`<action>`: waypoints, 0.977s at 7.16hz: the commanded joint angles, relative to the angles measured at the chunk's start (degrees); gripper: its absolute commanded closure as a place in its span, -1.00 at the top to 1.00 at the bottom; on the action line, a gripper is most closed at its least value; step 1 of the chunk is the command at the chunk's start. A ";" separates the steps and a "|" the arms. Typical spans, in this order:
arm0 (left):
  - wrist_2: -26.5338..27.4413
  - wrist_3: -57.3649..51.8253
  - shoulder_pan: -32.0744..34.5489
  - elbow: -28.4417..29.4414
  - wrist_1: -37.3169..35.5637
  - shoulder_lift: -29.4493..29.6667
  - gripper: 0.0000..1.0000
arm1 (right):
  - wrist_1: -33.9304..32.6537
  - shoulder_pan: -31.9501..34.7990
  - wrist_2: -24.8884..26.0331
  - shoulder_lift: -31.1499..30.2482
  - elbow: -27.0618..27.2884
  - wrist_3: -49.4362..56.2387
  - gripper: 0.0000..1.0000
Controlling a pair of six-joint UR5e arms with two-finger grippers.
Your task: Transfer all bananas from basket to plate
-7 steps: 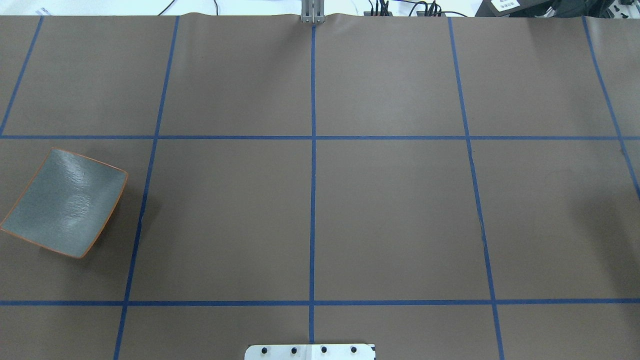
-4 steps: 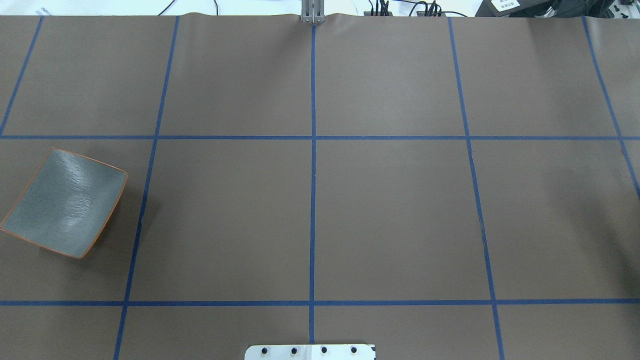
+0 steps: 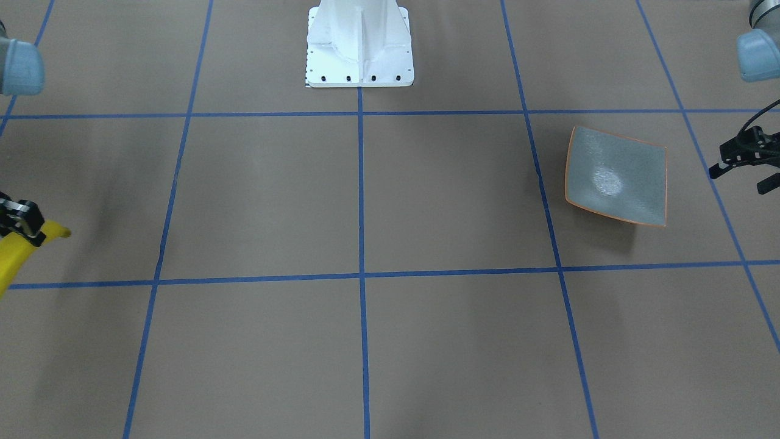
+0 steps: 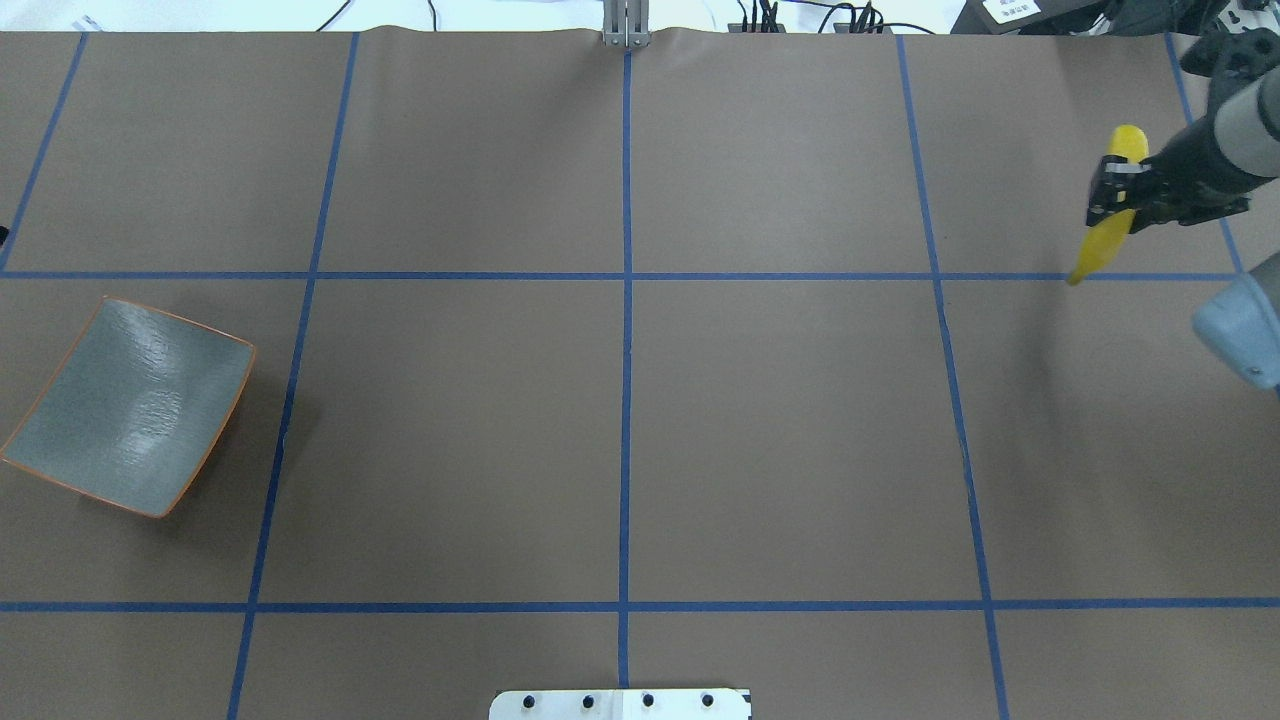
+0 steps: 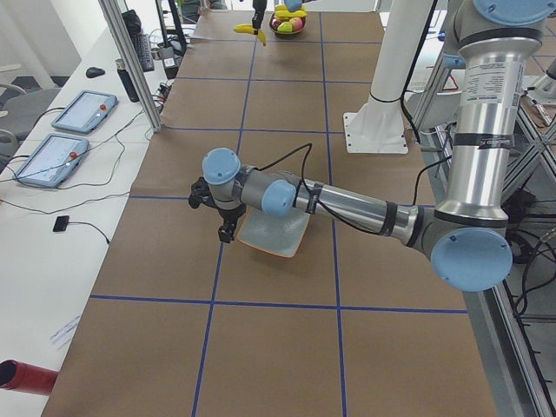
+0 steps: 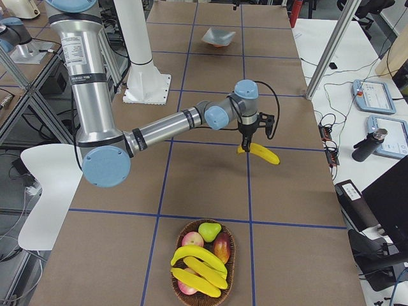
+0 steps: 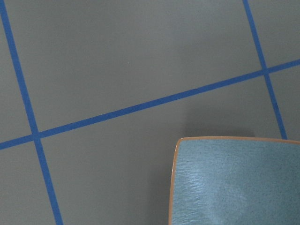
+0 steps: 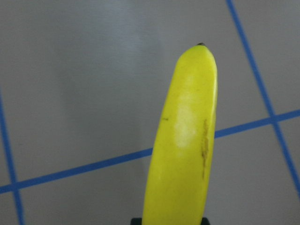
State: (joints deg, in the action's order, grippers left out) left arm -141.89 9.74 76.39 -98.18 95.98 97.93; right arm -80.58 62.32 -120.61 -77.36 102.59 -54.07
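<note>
My right gripper (image 4: pixel 1110 195) is shut on a yellow banana (image 4: pixel 1098 243) and holds it above the table at the far right. The banana also shows at the front-facing view's left edge (image 3: pixel 12 256), in the right side view (image 6: pixel 262 153) and in the right wrist view (image 8: pixel 185 145). More bananas (image 6: pixel 197 256) lie in the wicker basket (image 6: pixel 227 280) with other fruit. The grey-green plate (image 4: pixel 130 405) with an orange rim sits empty at the left. My left gripper (image 3: pixel 737 182) is open and empty, just beside the plate (image 3: pixel 615 177).
The basket (image 5: pixel 287 22) stands off the right end of the overhead view. The robot's white base (image 3: pixel 359 42) is at the near table edge. Blue tape lines mark a grid on the brown cover.
My right arm has come into the overhead view from the right, carrying the banana. Before, only its shadow showed there. The plate has not moved.
</note>
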 commanded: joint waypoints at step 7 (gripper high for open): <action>0.65 61.45 -19.07 13.87 31.08 27.18 0.99 | 13.58 -21.61 6.18 17.24 0.68 -27.11 -1.00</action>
State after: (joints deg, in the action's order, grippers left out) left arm -141.46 58.55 59.85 -87.17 120.08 120.29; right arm -71.82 43.01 -114.70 -59.86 103.14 -76.79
